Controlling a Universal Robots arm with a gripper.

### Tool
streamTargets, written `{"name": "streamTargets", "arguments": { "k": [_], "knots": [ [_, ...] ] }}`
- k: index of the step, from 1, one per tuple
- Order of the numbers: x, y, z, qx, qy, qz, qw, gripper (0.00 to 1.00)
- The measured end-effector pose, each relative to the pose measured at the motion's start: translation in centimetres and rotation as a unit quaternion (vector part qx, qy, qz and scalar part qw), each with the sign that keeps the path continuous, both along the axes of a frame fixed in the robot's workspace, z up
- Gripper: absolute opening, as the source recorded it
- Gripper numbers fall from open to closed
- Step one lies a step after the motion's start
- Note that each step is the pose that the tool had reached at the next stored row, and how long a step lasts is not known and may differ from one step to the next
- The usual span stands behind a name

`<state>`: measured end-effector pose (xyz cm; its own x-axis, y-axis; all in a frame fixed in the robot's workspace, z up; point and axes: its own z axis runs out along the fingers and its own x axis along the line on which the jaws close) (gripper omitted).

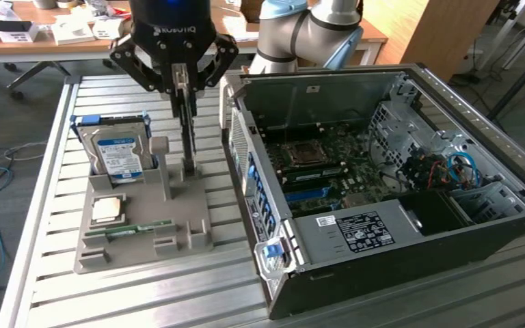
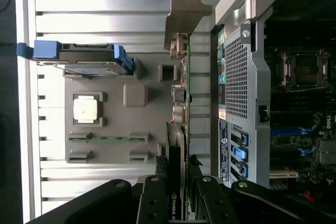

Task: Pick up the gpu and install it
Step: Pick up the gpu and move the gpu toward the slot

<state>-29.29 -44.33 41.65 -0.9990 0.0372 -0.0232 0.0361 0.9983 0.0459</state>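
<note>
The graphics card (image 1: pixel 188 133) stands on edge, clamped between the fingers of the robot's gripper (image 1: pixel 182 89), its lower end at the posts of a gray parts holder (image 1: pixel 185 212); whether it has cleared the holder cannot be told. A hard drive (image 1: pixel 117 150) with a blue-white label, a square processor chip (image 1: pixel 107 207) and a green memory stick (image 1: pixel 139 227) sit in the same holder. An open computer case (image 1: pixel 354 273) lies just beside it, toward the exterior view's right, on a slatted metal table (image 1: pixel 153 294).
</note>
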Motion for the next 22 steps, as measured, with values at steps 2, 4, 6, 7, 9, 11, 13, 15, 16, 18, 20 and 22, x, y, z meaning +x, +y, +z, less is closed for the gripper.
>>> {"name": "streamTargets", "arguments": {
  "k": [2, 4, 6, 7, 9, 11, 13, 15, 16, 18, 20, 22],
  "knots": [
    [0.0, 0.00, 0.31, 0.0001, 0.0000, 0.000, 1.0000, 0.26],
    [0.0, 0.00, 0.33, 0.0001, -0.0001, 0.000, 1.0000, 0.26],
    [0.0, 0.00, 0.33, 0.0001, 0.0000, 0.000, 1.0000, 0.26],
    [0.0, 0.00, 0.33, 0.0001, 0.0000, 0.000, 1.0000, 0.26],
    [0.0, 0.00, 0.34, 0.0000, 0.0000, 0.000, 1.0000, 0.26],
    [0.0, 0.00, 0.34, 0.0000, 0.0000, 0.000, 1.0000, 0.26],
    [0.0, 0.00, 0.46, -0.0001, 0.0001, 0.000, 1.0000, 0.26],
    [0.0, 0.00, 0.88, 0.0000, 0.0001, 0.000, 1.0000, 0.26],
    [0.0, 0.00, 1.05, 0.0000, 0.0000, 0.000, 1.0000, 0.26],
    [0.0, 0.00, 1.43, 0.0000, 0.0000, 0.000, 1.0000, 0.26],
    [0.0, 0.00, 1.74, 0.0000, 0.0000, 0.000, 1.0000, 0.26],
    [0.0, 0.00, 1.87, 0.0001, 0.0000, 0.000, 1.0000, 0.26]
  ]
}}
